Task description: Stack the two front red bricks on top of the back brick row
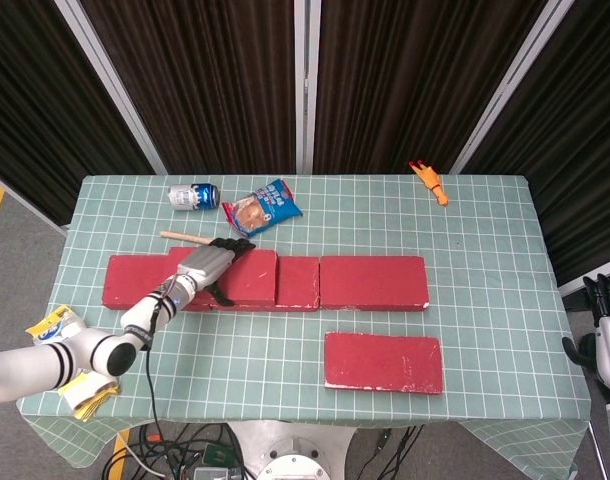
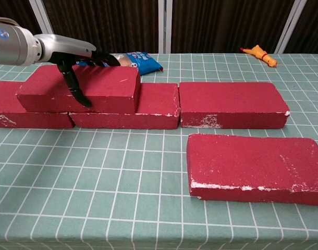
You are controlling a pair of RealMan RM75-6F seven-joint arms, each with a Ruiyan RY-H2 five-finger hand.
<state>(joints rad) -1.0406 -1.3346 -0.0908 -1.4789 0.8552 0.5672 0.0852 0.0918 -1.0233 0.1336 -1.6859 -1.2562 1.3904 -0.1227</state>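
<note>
Head view, where we see the left hand (image 1: pixel 217 258) gripping the stacked red rectangular brick (image 1: pixel 235 277) atop the back brick row (image 1: pixel 370 282), the flat red front brick (image 1: pixel 383 361) lying apart, the right hand (image 1: pixel 609 340) beside the table; chest view, where we see the left hand's thumb down the stacked brick's front face.

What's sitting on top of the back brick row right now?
One red brick lies on the back brick row, toward its left end, gripped by the left robot hand. The right of the row is bare on top. The seam beneath the stacked brick is visible.
</note>
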